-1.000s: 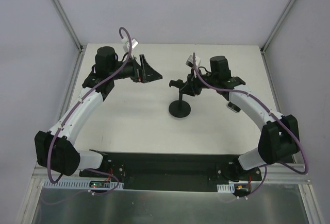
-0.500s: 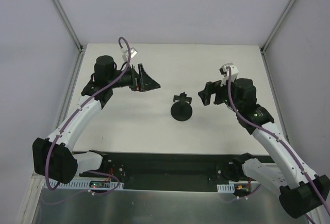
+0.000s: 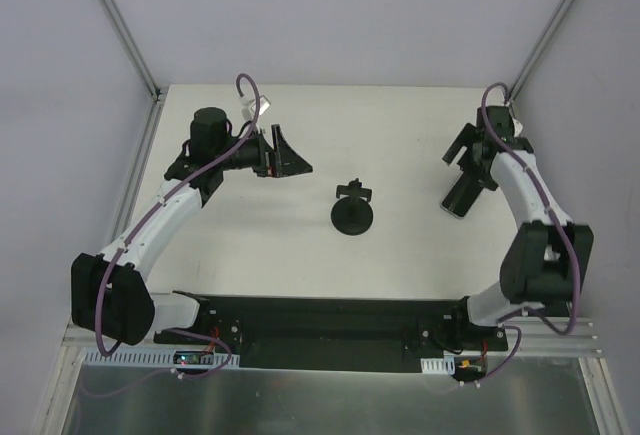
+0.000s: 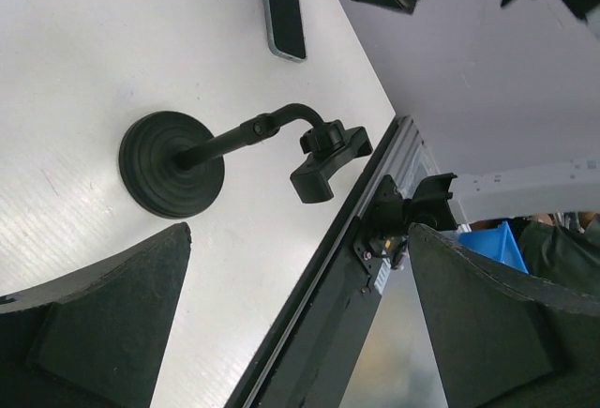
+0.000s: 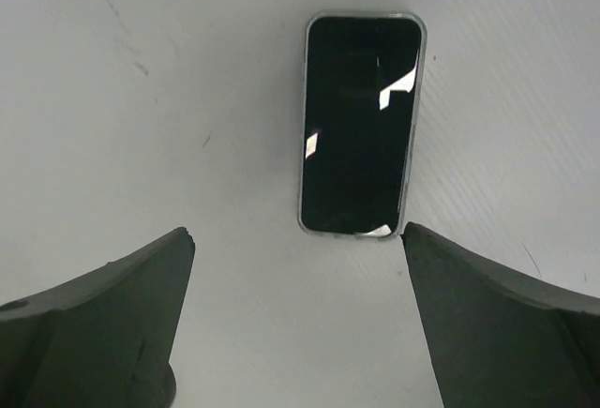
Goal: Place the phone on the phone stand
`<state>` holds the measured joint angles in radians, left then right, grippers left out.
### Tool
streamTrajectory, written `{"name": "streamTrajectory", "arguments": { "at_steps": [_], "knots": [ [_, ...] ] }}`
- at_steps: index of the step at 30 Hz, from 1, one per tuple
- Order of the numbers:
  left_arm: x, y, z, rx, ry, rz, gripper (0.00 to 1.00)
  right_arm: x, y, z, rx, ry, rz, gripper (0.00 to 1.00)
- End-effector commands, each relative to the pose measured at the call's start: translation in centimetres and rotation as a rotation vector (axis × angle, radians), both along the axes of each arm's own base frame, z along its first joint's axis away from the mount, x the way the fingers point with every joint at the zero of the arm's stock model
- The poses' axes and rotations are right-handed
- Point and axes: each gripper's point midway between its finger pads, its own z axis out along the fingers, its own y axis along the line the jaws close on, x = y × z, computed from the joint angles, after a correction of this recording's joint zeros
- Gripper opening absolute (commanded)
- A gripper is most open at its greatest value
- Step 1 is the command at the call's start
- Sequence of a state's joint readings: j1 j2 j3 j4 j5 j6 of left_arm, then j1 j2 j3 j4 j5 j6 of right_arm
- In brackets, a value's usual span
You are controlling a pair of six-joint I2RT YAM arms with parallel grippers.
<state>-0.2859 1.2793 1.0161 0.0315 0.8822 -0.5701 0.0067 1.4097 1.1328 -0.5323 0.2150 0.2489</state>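
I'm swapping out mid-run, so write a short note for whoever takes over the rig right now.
Left gripper: jaws open, empty, pointed toward the phone stand.
Right gripper: jaws open, empty, poised over the phone.
The phone lies flat, screen up, on the right side of the table; the phone stand is upright mid-table, holder empty.
Done: nothing placed yet.
Left: grasp the phone, set it in the holder.

open table (image 5: 141, 145) on every side of phone (image 5: 361, 122), phone stand (image 3: 353, 210) well apart, upright mid-table
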Motion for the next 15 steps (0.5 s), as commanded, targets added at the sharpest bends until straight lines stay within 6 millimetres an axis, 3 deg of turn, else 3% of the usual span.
{"name": "streamTrajectory", "arguments": {
  "at_steps": [1, 2, 3, 10, 15],
  "knots": [
    [0.6, 0.0, -0.1, -0.012, -0.001, -0.007, 0.97, 0.5, -1.5, -3.1, 0.051, 0.298, -0.082, 0.96],
    [0.5, -0.1, -0.2, -0.016, 0.009, -0.018, 0.97, 1.2, -2.0, -2.3, 0.025, 0.325, -0.061, 0.96],
    [0.5, -0.2, -0.1, -0.019, 0.014, -0.024, 0.97, 1.5, -2.4, -3.9, 0.011, 0.379, -0.056, 0.96],
    [1.1, -0.5, 0.3, -0.001, -0.003, 0.013, 0.99, 2.3, -2.0, -7.7, 0.087, 0.456, -0.045, 0.96],
    [2.0, -2.2, 4.0, 0.004, -0.047, 0.116, 0.99, 0.9, -2.9, -8.9, 0.037, 0.492, -0.091, 0.96]
  ]
}}
